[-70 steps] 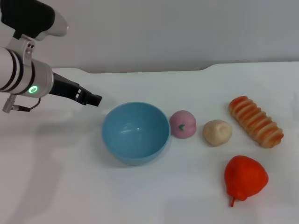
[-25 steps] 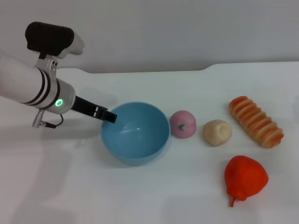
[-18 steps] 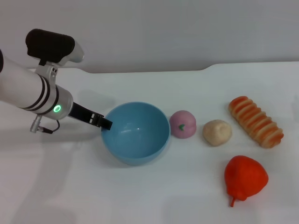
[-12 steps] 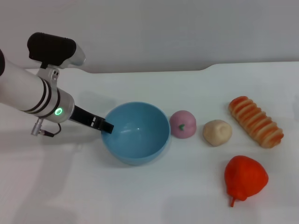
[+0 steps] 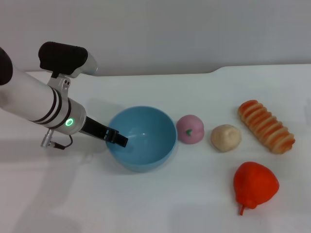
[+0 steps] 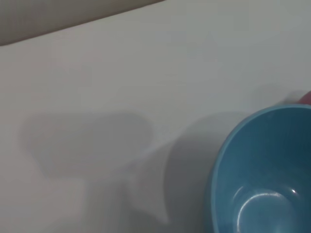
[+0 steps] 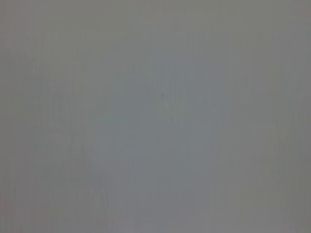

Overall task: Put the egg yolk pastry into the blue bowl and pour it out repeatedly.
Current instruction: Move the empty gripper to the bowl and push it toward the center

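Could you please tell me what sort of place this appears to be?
Probably a robot test bench: a plain white table before a bare wall, a blue bowl beside toy-like foods such as the egg yolk pastry, and the left end effector.

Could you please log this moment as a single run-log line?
left gripper: at near-left rim of blue bowl | bowl: empty, upright | egg yolk pastry: on table, untouched | right arm: out of view

The left wrist view shows a white table (image 6: 121, 73) with the blue bowl (image 6: 265, 179) at about four o'clock — cut off by the picture's edge, a glossy highlight on its inner bottom. A sliver of something pink (image 6: 306, 98) peeks past the rim. Soft grey shadows lie beside the bowl — toward nine o'clock.
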Available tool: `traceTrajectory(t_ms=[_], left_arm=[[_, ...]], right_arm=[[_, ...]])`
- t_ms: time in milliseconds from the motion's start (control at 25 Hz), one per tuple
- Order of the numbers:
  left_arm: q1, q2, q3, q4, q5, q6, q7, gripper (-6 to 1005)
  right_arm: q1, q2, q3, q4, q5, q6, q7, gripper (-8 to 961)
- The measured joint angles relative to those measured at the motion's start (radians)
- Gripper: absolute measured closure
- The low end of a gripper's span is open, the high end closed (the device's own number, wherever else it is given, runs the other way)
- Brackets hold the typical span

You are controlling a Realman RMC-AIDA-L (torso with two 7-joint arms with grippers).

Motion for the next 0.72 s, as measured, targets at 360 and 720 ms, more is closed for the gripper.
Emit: traceTrajectory(t_ms=[360, 720], left_arm=[[-0.003, 0.002, 0.000, 0.033, -0.018, 0.012, -0.005, 271], [-0.048, 0.005, -0.010, 0.101, -0.040, 0.017, -0.021, 310]], right_arm=[[0.002, 0.000, 0.000, 0.000, 0.000, -0.002, 0.009, 426], [0.000, 0.002, 0.000, 0.000, 0.000, -0.004, 0.010, 426]])
